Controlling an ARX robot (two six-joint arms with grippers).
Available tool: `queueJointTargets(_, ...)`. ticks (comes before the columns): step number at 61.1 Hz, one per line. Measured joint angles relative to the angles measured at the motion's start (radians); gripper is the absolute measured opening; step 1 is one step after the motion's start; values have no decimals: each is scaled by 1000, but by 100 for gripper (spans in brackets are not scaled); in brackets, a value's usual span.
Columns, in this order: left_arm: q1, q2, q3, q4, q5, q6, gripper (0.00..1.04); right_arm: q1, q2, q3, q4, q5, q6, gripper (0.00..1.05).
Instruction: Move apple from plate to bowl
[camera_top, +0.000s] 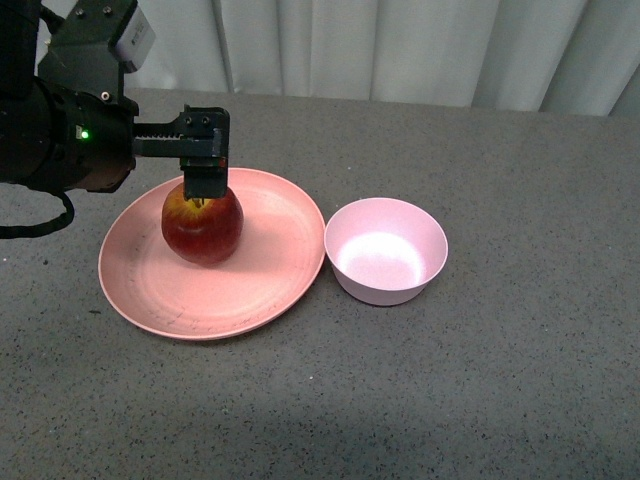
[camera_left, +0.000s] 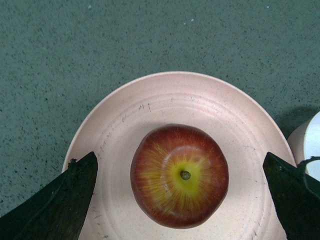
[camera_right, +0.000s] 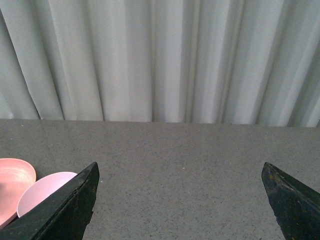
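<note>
— Where's the apple (camera_top: 203, 225)?
— Round and glossy, on the shallow pink plate (camera_top: 270, 280) at left, left claw (camera_top: 205, 190) spread wide above it.
— And rightward?
— The deep little bowl (camera_top: 386, 250) just beside the plate, grainy grey desk (camera_top: 500, 380); right claw (camera_right: 180, 165) gapes too.

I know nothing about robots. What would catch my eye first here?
A glossy red apple sits on a wide pink plate, left of centre, with the left gripper poised over it, wide open. Right beside the plate stands a small empty pink bowl on the grey table.
</note>
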Motion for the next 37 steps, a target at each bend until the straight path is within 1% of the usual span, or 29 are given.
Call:
queueJointTargets(18, -1, 96, 73, -55, -29, -41, 98, 0, 0, 0, 0, 0, 0, 95)
queueJointTargets(28, -5, 122, 90, -98, -17, -48, 98, 0, 0, 0, 0, 0, 0, 95)
queueJointTargets(37, -11, 135, 90, -102, -14, -48, 98, 0, 0, 0, 0, 0, 0, 95)
